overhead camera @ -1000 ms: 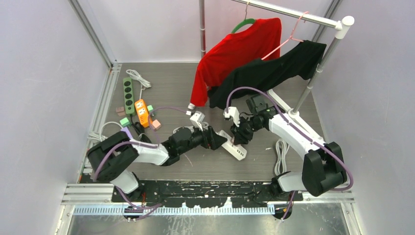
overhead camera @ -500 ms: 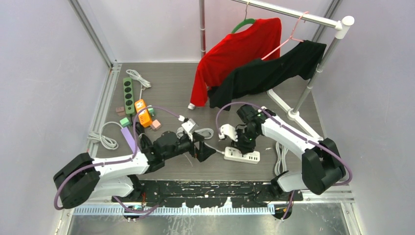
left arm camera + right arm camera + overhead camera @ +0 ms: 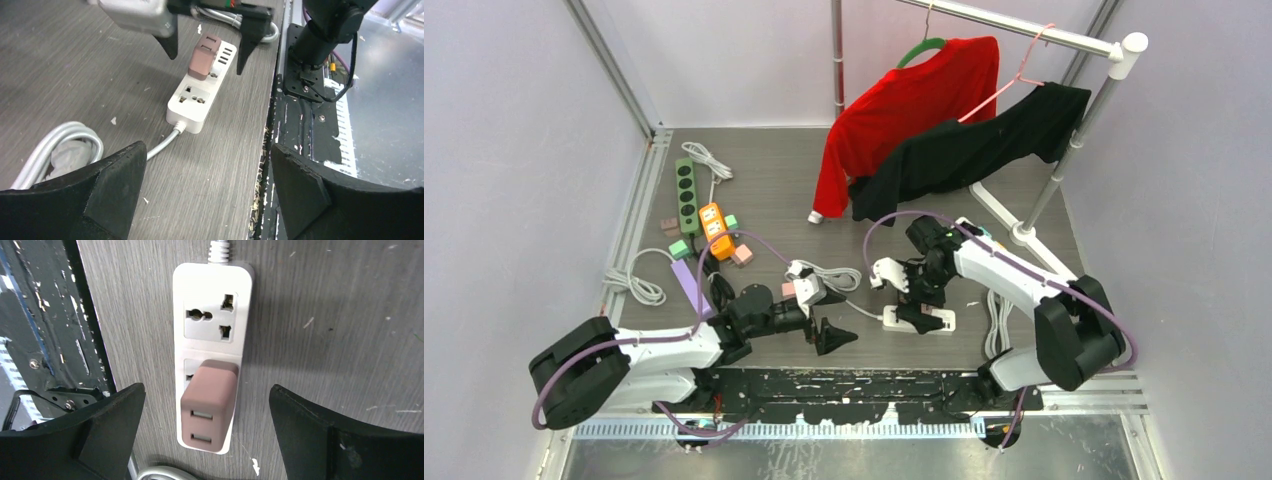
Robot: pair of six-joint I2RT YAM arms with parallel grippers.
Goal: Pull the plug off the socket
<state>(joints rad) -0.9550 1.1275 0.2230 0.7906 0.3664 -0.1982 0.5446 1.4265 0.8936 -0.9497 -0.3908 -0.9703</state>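
Plug, brown with two USB ports, sits pushed into the end socket of the white power strip, directly under my right tool. That tool's fingers stand wide on either side of the plug, gripping nothing. My left tool is also spread wide and empty, and the strip lies on the desk just ahead of it.

Setting: robotics lab test cell. Evidence: plain pale walls behind aluminium frame posts. Left arm and right arm bolted to a black base plate at the near edge. Grey wood-grain table. Staged props: clothes rail far right, green power strip far left.
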